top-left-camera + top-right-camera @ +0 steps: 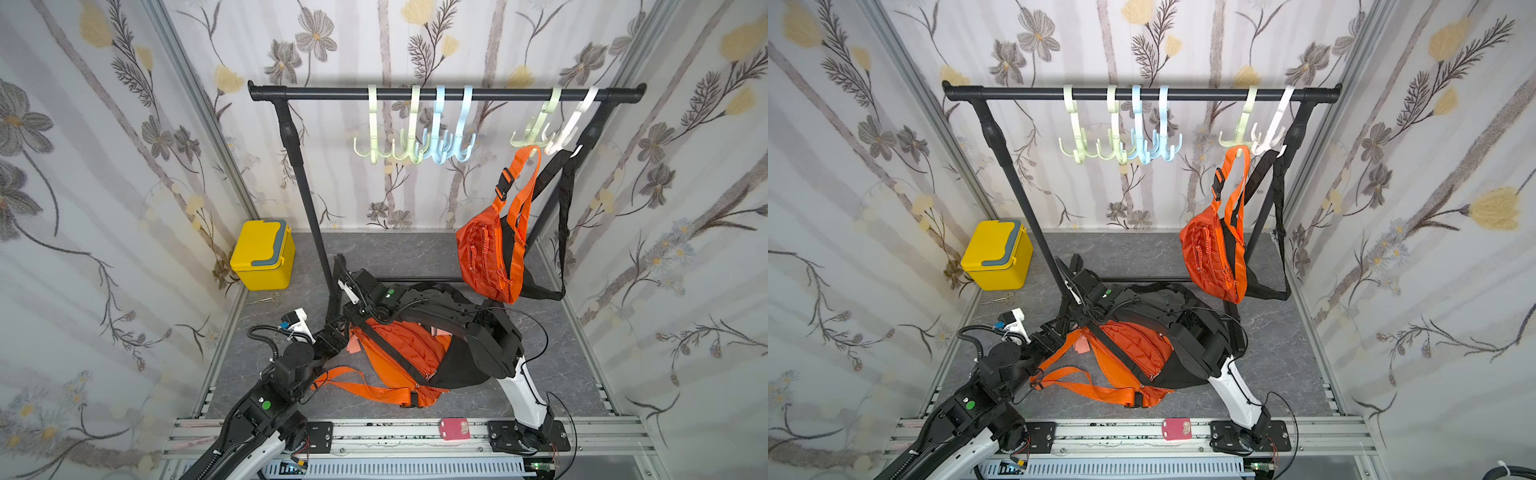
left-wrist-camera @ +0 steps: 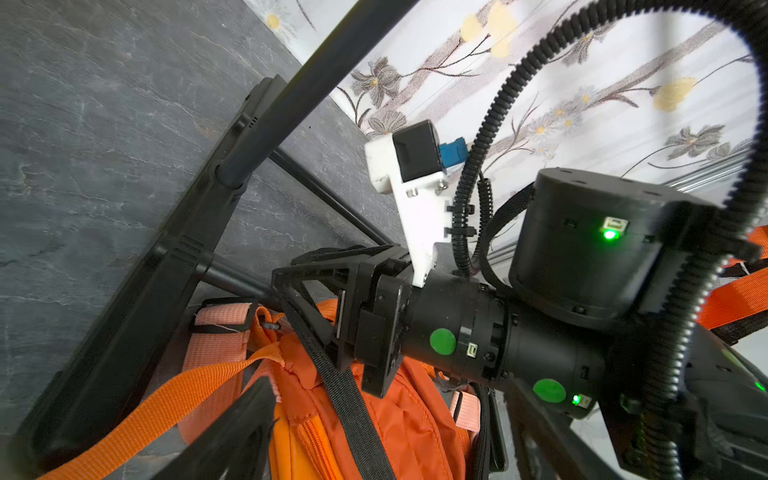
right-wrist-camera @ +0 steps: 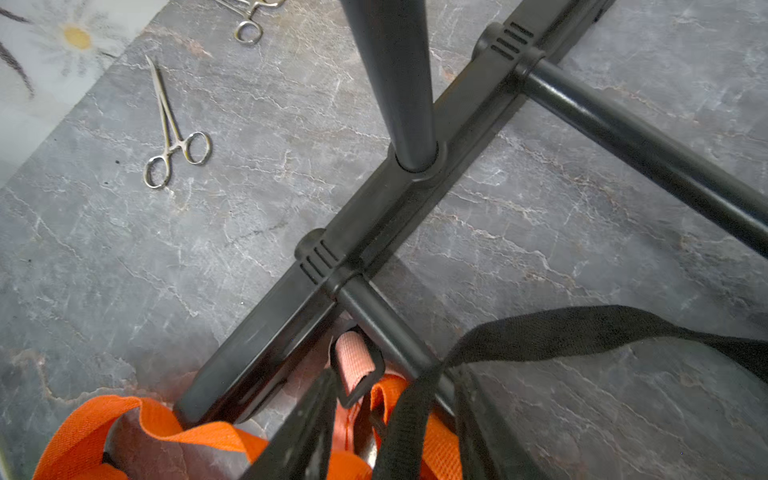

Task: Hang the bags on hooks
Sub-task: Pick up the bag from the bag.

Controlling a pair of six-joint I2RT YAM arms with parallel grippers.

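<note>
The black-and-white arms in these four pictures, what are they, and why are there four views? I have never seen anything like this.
They are two robot arms bolted along the front edge, each ending in a two-fingered hand. Both top views come from one camera pair overhead, looking down at the whole booth. The other two come from small cameras on the wrists, looking out past each hand's fingers.

On the grey marble-look surface lie an orange fabric waist bag, a yellow plastic box and scissor-like metal forceps. A black clothes rack carries pastel plastic hooks; a second orange bag already hangs from one.

The left hand and right hand are both down at the lying bag's straps with fingers apart. Neither grips anything that I can see.
</note>
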